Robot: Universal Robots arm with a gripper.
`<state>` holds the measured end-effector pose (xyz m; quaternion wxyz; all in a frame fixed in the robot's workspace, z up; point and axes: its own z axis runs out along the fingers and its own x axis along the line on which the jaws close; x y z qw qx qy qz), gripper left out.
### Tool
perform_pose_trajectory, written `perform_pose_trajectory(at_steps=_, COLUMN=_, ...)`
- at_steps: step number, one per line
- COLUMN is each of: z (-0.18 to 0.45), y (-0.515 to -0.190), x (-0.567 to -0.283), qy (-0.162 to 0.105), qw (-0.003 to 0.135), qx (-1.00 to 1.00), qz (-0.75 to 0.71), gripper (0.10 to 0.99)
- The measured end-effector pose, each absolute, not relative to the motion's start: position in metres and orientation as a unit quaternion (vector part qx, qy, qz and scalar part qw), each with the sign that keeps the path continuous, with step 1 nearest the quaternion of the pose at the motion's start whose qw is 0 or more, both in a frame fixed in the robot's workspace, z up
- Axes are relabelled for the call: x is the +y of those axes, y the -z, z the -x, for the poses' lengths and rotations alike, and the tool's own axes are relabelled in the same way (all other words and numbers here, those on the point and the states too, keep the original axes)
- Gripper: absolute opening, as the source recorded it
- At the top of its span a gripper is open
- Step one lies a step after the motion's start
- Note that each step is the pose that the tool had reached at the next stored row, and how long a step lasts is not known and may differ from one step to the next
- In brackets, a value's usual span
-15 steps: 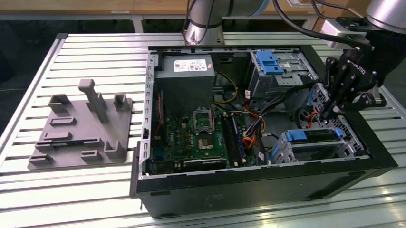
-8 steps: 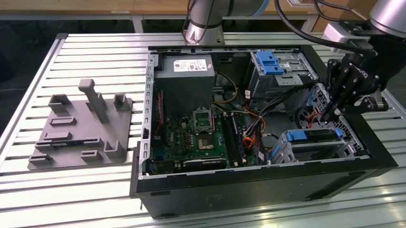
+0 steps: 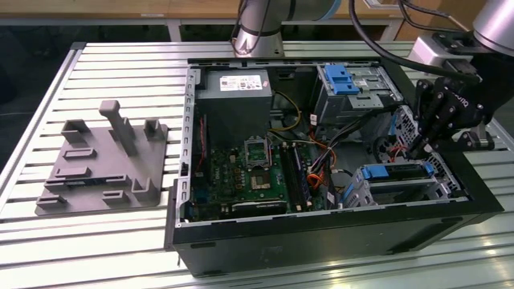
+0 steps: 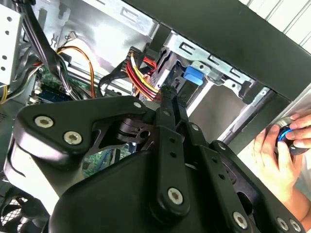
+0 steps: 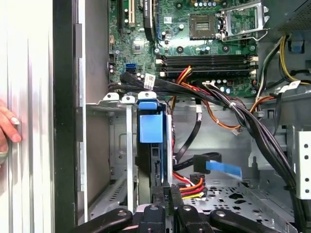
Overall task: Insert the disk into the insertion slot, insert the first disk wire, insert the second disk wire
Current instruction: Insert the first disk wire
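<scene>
The disk (image 3: pixel 398 171) lies inside the insertion slot (image 3: pixel 405 191), a low silver cage at the exterior view's right of the open computer case. Its blue handle end (image 5: pixel 148 127) faces the case's inside and also shows in the second wrist view (image 4: pixel 193 75). My gripper (image 3: pixel 416 150) reaches down into the case just beside the cage. In both wrist views its black fingers (image 5: pixel 166 200) stand close together at a black plug with red, orange and yellow wires (image 5: pixel 190 184), held next to the disk's edge. A second wire with a flat blue end (image 5: pixel 223 168) lies loose nearby.
A person's hands hold a small blue and black thing outside the case wall. Black cable bundles (image 5: pixel 243 114) cross above the cage. The taller cage with a blue latch (image 3: pixel 345 81), the motherboard (image 3: pixel 249 174) and a grey fixture (image 3: pixel 105 162) on the table lie further off.
</scene>
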<state>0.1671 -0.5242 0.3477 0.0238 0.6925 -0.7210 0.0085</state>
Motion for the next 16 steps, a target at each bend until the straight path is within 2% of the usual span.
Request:
perform_pose_trajectory(at_steps=6, z=-0.1655, y=-0.3475, x=-0.5262, qy=0.004, qw=0.01, qx=-0.719, qz=-0.694, gripper=0.165)
perform_pose_trajectory(at_steps=16, z=-0.1655, y=-0.3472, x=-0.5263, qy=0.004, qw=0.01, qx=-0.716, qz=-0.698, gripper=0.165)
